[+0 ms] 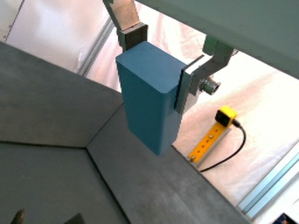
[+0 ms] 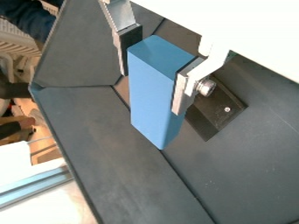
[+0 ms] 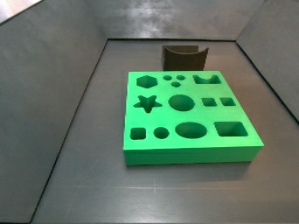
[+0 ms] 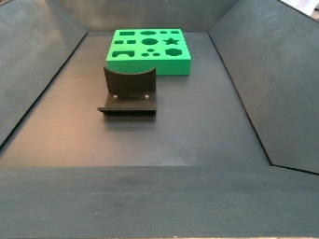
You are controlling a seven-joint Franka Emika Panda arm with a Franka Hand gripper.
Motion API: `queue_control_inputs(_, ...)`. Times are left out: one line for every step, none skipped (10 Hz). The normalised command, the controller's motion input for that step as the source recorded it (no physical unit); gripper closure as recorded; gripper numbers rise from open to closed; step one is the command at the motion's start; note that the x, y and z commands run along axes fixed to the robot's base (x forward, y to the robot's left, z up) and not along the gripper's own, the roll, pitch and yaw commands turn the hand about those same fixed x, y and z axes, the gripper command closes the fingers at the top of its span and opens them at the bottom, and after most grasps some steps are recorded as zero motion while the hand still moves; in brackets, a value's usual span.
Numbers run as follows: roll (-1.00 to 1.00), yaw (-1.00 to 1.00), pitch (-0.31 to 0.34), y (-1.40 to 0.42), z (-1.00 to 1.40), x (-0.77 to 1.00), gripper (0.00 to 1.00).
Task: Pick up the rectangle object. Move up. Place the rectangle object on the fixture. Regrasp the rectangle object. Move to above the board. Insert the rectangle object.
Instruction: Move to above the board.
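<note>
In both wrist views my gripper (image 1: 160,63) (image 2: 158,63) is shut on the rectangle object (image 1: 146,101) (image 2: 155,96), a plain blue block. It hangs lengthwise below the fingers, clear of the dark floor. One silver finger (image 1: 131,33) presses one side of the block's top and the other finger (image 2: 187,86) presses the opposite side. Neither side view shows the gripper or the block. The dark notched fixture (image 3: 184,57) (image 4: 129,89) stands on the floor just beyond the green board (image 3: 187,156) (image 4: 169,65), whose holes all look empty.
Dark sloping bin walls (image 3: 82,96) (image 4: 243,84) surround the floor. A dark plate with a screw (image 2: 222,109) lies under the gripper in a wrist view. Outside the bin lies a yellow tool with a black cable (image 1: 219,127).
</note>
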Motion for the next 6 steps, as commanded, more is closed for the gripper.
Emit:
queue_control_inputs(-0.06,0.06,0.158,-0.02,0.22,0.03,1.00)
queue_control_inputs(-1.00,-0.23,-0.112,-1.00,0.05,-0.61,1.00)
queue_control_inputs(-1.00,-0.23,-0.131,-1.00,0.06,-0.62,1.00)
queue_control_inputs(-1.00,-0.23,-0.139,-1.00,0.06,-0.66,1.00)
queue_control_inputs(-1.00,-0.24,-0.145,-1.00,0.05,-0.69,1.00)
queue_control_inputs(-1.00,-0.25,-0.141,-1.00,0.06,-0.70,1.00)
